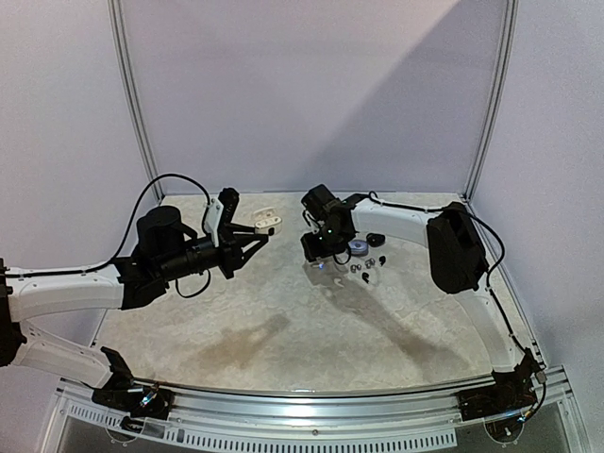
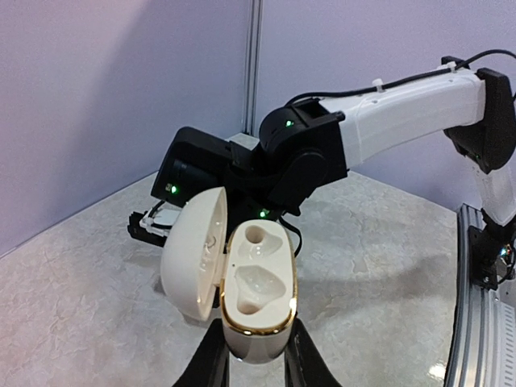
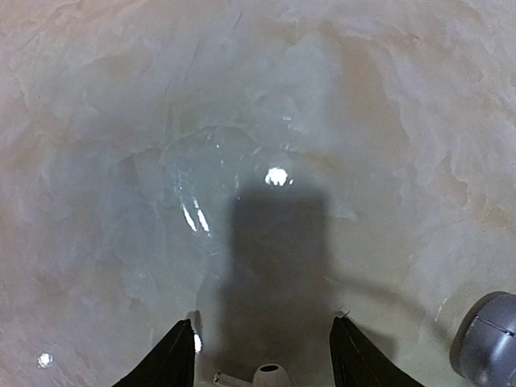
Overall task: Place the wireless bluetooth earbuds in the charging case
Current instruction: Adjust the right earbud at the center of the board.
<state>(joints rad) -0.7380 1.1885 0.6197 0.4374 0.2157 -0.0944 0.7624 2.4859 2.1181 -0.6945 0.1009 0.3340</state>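
- Left gripper [image 2: 256, 356] is clenched on your open case [image 2: 258, 294]; both sockets are empty.
- Right gripper [image 3: 260, 321] is spread, grasping nothing.
- Earbuds [image 1: 362, 272] lie on the table [image 1: 283, 321]; you have inserted none yet.

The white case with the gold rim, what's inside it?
The open white charging case, held by the left gripper, shows two moulded hollows, both empty: nothing sits in them. Its lid hangs open to the side. The fingers cover the case's lower sides.
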